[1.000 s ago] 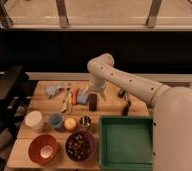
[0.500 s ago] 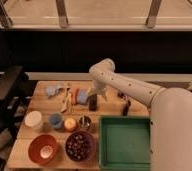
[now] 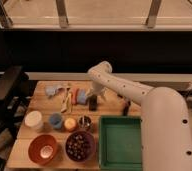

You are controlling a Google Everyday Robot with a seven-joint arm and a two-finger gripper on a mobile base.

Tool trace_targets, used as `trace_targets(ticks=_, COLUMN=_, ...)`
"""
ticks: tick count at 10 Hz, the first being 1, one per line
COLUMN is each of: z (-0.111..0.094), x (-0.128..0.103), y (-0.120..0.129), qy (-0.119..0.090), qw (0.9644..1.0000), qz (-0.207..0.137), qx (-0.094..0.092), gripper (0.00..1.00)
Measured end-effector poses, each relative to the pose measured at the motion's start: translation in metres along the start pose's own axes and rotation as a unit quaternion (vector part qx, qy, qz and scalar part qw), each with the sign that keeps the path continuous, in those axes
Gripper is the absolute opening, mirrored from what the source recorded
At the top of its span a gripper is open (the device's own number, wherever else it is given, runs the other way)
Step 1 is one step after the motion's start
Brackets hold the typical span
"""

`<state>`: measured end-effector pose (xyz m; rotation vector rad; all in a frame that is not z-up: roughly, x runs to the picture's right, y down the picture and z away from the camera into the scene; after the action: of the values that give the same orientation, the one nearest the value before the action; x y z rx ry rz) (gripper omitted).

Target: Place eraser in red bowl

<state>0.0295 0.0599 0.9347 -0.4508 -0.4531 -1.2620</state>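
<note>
The red bowl [image 3: 43, 149] stands at the table's front left, with a pale glint at its centre. My gripper [image 3: 92, 99] hangs down from the white arm [image 3: 109, 80] over the middle of the table, just right of a blue-grey block [image 3: 82, 96]. A small dark block, the eraser [image 3: 92, 105], shows right at the gripper's tip. It is not held but lies on the table. The gripper is well behind and to the right of the red bowl.
A dark purple bowl of beads [image 3: 79, 146] stands right of the red bowl. A green tray [image 3: 120, 141] is at front right. White [image 3: 33, 120], blue [image 3: 55, 120], orange [image 3: 70, 123] and metal [image 3: 84, 121] cups stand in a row. A black handled tool [image 3: 125, 106] lies right of the gripper.
My gripper has moved slightly left and down toward the table beside the blue-grey block. The bowls and cups have not moved.
</note>
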Motion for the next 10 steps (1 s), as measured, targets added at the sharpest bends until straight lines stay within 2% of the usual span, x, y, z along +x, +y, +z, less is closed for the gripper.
trace_targets(ticks=4, z=0.026, x=0.005, y=0.002, qy=-0.014, qw=0.9999, qz=0.004, qx=-0.006, gripper=0.8)
trace_targets(ticks=7, z=0.022, x=0.014, y=0.008, qy=-0.006, qw=0.9999, qz=0.012, qx=-0.008, gripper=0.8)
trace_targets(ticks=10, z=0.011, x=0.019, y=0.015, qy=0.003, qw=0.9998, qz=0.022, qx=-0.001, gripper=0.8)
